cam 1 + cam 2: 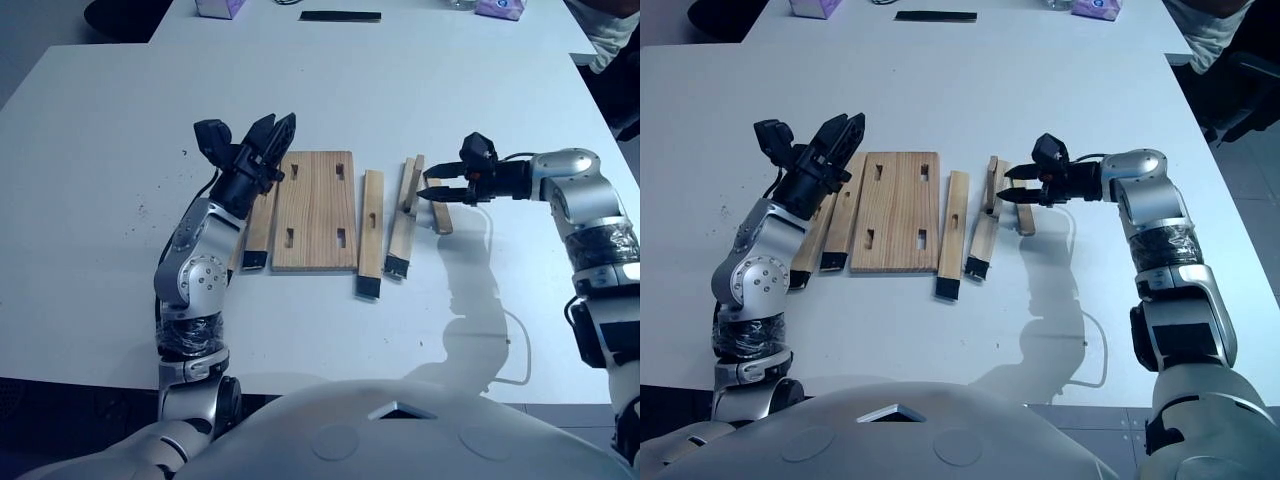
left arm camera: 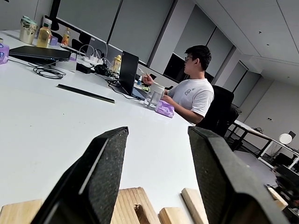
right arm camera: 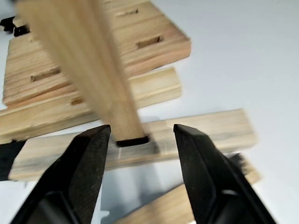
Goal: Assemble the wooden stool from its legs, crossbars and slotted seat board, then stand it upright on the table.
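Only one crossbar is joined so far, as far as I can judge: the seat board point(image 1: 315, 210) lies flat just beside the left gripper point(image 1: 275, 135), whose fingers are wide apart and empty. The right gripper point(image 1: 432, 192) is also spread and grips nothing. The crossbar stands upright in a leg just beyond its fingertips, so the rest of the assembly is left.

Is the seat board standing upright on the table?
No, the seat board lies flat on the table, with its slots facing up.

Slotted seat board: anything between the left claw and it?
Nothing visible does. The open left claw hovers by the far left corner of the flat pale wooden slotted seat board; the black-tipped wooden leg lies beside the board, not between.
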Tool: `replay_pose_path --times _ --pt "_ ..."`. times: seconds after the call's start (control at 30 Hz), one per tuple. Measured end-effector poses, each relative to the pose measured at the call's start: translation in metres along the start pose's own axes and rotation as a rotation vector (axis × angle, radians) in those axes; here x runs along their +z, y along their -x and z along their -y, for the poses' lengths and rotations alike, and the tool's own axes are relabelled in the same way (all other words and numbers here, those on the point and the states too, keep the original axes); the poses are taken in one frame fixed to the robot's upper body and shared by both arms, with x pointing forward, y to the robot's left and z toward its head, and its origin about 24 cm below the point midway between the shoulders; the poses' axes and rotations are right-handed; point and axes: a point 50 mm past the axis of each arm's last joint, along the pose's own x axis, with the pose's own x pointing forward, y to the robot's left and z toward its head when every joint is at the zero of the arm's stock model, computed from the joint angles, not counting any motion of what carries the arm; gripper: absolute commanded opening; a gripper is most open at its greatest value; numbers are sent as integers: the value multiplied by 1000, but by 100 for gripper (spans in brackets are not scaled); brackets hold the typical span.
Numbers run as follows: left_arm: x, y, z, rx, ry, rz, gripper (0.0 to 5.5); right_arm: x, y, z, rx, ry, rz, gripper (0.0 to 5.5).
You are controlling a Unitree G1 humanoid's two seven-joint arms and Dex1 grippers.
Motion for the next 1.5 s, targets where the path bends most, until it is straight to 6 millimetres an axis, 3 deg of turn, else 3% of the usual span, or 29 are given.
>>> replay_pose_path --times 0.1,0.17,0.27,0.3,0.37,0.5,0.6,0.73,0.9,1.0,1.07,1.3,1.37,1.5 --pt "0 0 -1 -4 -4 -6 239 0 11 -6 -34 24 18 250" --pt "2 1 -3 -4 -15 -9 239 15 27 -5 -75 33 109 250" --pt "4 2 -6 9 -21 -4 239 69 53 0 -152 53 361 250" --pt "5 2 -9 25 -19 3 239 102 57 -5 -154 101 484 250" --pt "6 -3 -10 35 -9 16 239 130 46 -18 -119 174 566 250" --pt "6 -13 -8 37 -4 34 239 119 -20 -30 -118 118 492 250" --pt "7 -15 -9 40 -5 44 239 103 -45 -27 -168 74 430 250" --pt "9 -14 -11 46 -13 48 239 100 -46 -24 -184 61 427 250" --pt "7 -13 -12 52 -9 43 239 120 -25 -31 -152 68 545 250" --pt "4 -13 -12 55 -8 37 239 109 -32 -31 -154 61 490 250" --pt "0 -13 -13 61 -14 18 239 86 -45 -29 -160 28 414 250" --pt "-3 -9 -16 78 -27 -3 239 86 -48 -32 -158 69 456 250" --pt "-3 -8 -17 81 -27 -1 239 97 -40 -36 -161 64 513 250" --pt "-3 -3 -19 97 -16 2 239 151 -18 -62 -104 146 690 250"
